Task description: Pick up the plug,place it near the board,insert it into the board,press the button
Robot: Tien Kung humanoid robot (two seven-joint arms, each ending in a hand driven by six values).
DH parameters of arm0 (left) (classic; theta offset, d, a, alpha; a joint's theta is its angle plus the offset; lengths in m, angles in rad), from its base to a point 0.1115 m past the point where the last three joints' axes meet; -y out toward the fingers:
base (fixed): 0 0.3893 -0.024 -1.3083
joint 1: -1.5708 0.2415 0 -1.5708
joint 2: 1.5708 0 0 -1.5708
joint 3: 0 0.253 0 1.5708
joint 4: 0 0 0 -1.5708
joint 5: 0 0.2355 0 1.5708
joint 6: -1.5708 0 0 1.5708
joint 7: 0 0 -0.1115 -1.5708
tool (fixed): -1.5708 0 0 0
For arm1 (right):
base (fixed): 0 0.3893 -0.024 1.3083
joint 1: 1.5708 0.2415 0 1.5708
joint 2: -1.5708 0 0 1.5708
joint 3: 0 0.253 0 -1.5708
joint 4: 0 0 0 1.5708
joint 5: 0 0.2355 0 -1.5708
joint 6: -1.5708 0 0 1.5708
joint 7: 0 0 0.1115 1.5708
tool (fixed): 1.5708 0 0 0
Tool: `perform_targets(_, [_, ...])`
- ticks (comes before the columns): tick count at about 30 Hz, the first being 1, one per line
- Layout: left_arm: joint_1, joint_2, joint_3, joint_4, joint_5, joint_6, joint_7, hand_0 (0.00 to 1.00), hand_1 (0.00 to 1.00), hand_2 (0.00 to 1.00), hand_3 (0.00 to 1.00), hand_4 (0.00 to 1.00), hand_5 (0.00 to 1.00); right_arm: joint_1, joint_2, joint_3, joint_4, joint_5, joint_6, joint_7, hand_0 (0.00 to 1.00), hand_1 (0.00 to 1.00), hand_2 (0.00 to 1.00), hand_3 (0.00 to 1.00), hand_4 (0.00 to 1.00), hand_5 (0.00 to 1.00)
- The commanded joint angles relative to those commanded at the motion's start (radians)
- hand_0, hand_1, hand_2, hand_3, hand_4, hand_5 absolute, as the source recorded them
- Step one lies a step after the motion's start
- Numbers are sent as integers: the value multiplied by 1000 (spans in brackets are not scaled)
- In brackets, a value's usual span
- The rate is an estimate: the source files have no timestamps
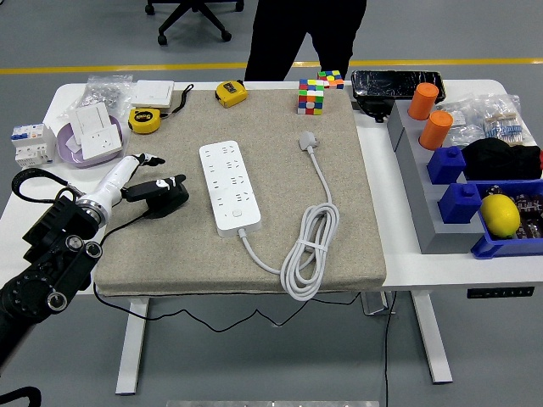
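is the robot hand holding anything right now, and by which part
Nothing is held. The left hand hovers over the mat left of the power strip, fingers loose. The plug lies on the mat against one of its fingers.

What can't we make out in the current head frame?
- Plug prongs: hidden, facing away in the head view.
- Button on the power strip: too small to read its state.
- Right arm: outside the frame.
- Person: upper body cut by the top edge; no hands visible.
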Motion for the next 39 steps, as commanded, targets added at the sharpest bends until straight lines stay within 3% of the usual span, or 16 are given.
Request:
perform_targets(4, [44, -18, -65, -81, -56, 47, -25, 998, 998, 918, 846, 998, 729, 0, 1, 0, 0, -4, 0, 0, 621, 583, 618, 539, 878, 611])
perform_targets(7, [97, -50, -126, -164, -142, 103, -71, 998, 998, 918, 846, 998, 729, -2, 4, -1, 0, -8, 2, 0, 621, 583, 618, 539, 878, 611])
perform_targets(8, [116, -59, -146, -199, -178, 117, -84, 922, 971, 872, 834, 998, 785, -3, 5, -1, 0, -10, 2, 0, 621, 584, 618, 540, 879, 612])
perform_targets(10, [156, -76, -184, -261, -235, 138, -106, 922, 971, 872, 834, 998, 785, -6, 9, -4, 0, -13, 3, 1, 621, 584, 618, 540, 879, 612])
perform_targets(13, [219, -91, -231, -345, -291, 148, -122, 922, 971, 872, 834, 998, 785, -11, 15, -10, 0, -12, 4, 3, 621, 584, 618, 540, 879, 612])
perform_targets(14, [252, -102, -255, -381, -324, 155, -134, 847, 909, 851, 836, 998, 790, -15, 16, -13, 0, -14, 4, 5, 622, 585, 618, 540, 878, 612])
perform_targets(16, [306, -118, -291, -439, -392, 171, -157, 847, 909, 851, 836, 998, 790, -20, 19, -10, 0, -23, 6, 4, 622, 585, 618, 540, 878, 612])
perform_targets(19, [369, -130, -316, -491, -488, 185, -191, 847, 909, 851, 836, 998, 790, -27, 21, -10, 0, -29, 7, 5, 622, 585, 618, 540, 878, 612])
perform_targets(20, [386, -133, -321, -500, -526, 183, -200, 790, 854, 812, 820, 998, 793, -29, 22, -7, 0, -33, 7, 5, 624, 584, 617, 540, 879, 611])
perform_targets(23, [428, -145, -345, -513, -648, 170, -221, 790, 854, 812, 820, 998, 793, -37, 25, 0, 0, -40, 6, 7, 624, 584, 617, 540, 879, 611])
perform_targets(28, [457, -146, -376, -521, -805, 145, -234, 772, 837, 802, 794, 998, 807, -47, 31, 13, 0, -61, 8, 9, 623, 583, 617, 540, 879, 611])
perform_targets(31, [474, -148, -382, -525, -835, 136, -234, 767, 834, 798, 792, 998, 811, -50, 35, 15, 0, -65, 8, 12, 624, 584, 617, 540, 879, 611])
perform_targets(39, [488, -154, -367, -512, -798, 136, -225, 763, 828, 797, 789, 998, 829, -44, 45, 14, 0, -79, 11, 8, 622, 584, 617, 540, 878, 611])
